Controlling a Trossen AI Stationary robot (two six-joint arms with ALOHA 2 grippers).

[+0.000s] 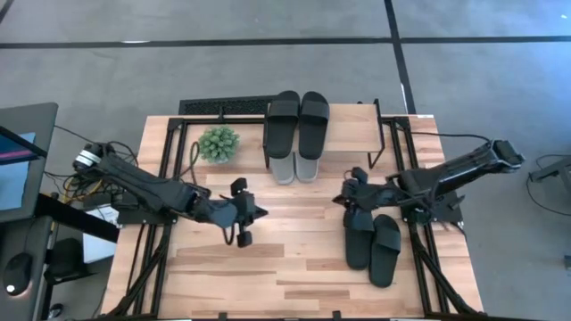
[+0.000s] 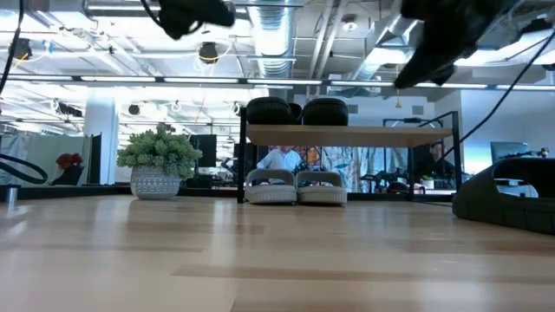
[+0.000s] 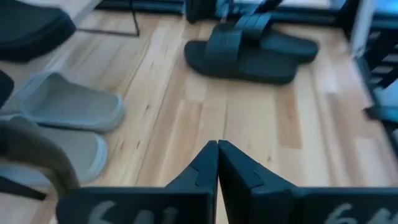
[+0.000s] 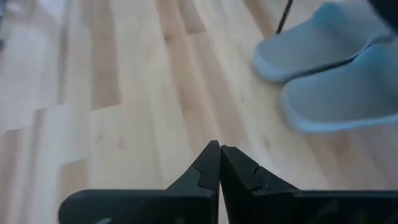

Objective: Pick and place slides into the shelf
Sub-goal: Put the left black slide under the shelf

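Observation:
The shelf stands at the table's far edge. One black pair of slides lies on its top board, and the light grey pair rests on the table under it, heels sticking out toward the near side. The second black pair lies flat on the table right of centre. My left gripper hovers shut above the bare table left of centre, its fingers pointing at the black pair. My right gripper hovers shut just beyond that pair, facing the grey slides.
A small potted plant stands left of the shelf near the far edge. Black frame rails run along the table's left and right sides. Bare wood stretches across the near half of the table between the arms.

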